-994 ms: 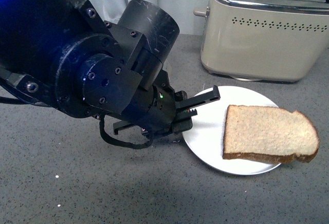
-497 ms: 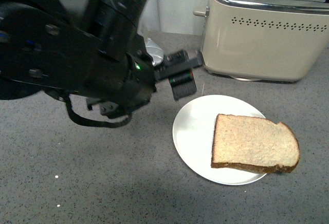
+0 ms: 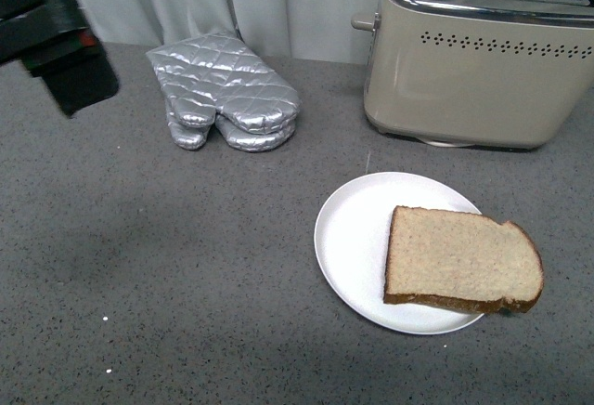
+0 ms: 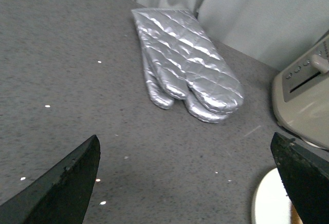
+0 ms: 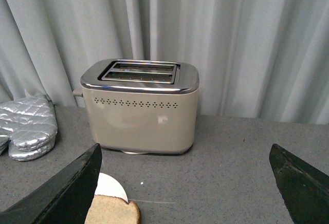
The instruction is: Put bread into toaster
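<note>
The fingers cannot be read in the front view. Only a dark block of the left arm (image 3: pixel 70 71) shows at the upper left edge, well away from everything else. The bread (image 3: pixel 461 261) lies flat on a white plate (image 3: pixel 357 228), with its rounded crusted end hanging a little over the rim. The toaster (image 3: pixel 478 71) stands behind the plate, apart from it. A pair of silver quilted oven mitts (image 3: pixel 227 94) lies on the grey tabletop (image 3: pixel 167 284), off to the toaster's left.

In the left wrist view, the left gripper (image 4: pixel 184 136) has its fingers (image 4: pixel 67 183) spread wide with nothing between them. It looks down on bare tabletop near the mitts. One end of the toaster and a sliver of the plate show at the edge of the picture.

In the right wrist view, the right gripper (image 5: pixel 185 147) is likewise released and its fingers (image 5: pixel 303 188) are empty. It faces the toaster, whose two long slots look empty. The bread and plate sit just in front of the toaster, low in the picture, with a pale curtain (image 5: pixel 247 44) behind.

As I judge it, the task has not started in any way that counts. The slice is ungrasped and still on its plate, and nothing is in the toaster. Picking it up, turning it on edge and lowering it into a slot all remain.
</note>
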Available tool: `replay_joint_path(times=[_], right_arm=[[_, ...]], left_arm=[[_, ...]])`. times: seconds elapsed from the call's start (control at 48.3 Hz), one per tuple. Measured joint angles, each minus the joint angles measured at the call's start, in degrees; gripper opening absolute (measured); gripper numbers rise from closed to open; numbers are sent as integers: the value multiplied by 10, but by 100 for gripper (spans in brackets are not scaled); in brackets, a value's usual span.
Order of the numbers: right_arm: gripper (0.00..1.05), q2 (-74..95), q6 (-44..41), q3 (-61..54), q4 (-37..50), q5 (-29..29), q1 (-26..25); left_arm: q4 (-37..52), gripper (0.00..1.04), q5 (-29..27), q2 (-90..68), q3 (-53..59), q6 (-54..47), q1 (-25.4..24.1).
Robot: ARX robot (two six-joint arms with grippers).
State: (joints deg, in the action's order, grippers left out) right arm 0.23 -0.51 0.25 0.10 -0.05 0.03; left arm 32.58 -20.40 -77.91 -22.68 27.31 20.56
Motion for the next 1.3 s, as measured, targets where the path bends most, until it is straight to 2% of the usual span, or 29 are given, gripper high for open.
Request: replay_joint_path(times=[0.166, 0.186, 0.269, 0.331, 0.456, 0.642, 0.683, 0.746, 0.808, 1.305], right_arm=[[95, 0, 0, 0, 0, 0, 0], [95, 0, 0, 0, 0, 0, 0], [95, 0, 0, 0, 0, 0, 0], [95, 0, 0, 0, 0, 0, 0], [95, 0, 0, 0, 0, 0, 0], [95, 0, 0, 0, 0, 0, 0], [95, 0, 0, 0, 0, 0, 0], [95, 0, 0, 0, 0, 0, 0], [95, 0, 0, 0, 0, 0, 0], [95, 0, 0, 0, 0, 0, 0]], left_arm=[[-57, 98, -19, 112, 67, -17, -18], [-31, 95, -4, 116, 82, -36, -24], [131, 81, 59, 152, 159, -124, -56], [178, 69, 78, 202, 190, -189, -75], [136, 43, 109, 296, 208, -247, -107], [50, 5, 141, 392, 216, -263, -139], [33, 4, 146, 414, 216, -264, -145], [2, 4, 197, 445, 216, -267, -183], [-26, 4, 198, 474, 216, -268, -202], [-155, 4, 203, 611, 216, -269, -204]])
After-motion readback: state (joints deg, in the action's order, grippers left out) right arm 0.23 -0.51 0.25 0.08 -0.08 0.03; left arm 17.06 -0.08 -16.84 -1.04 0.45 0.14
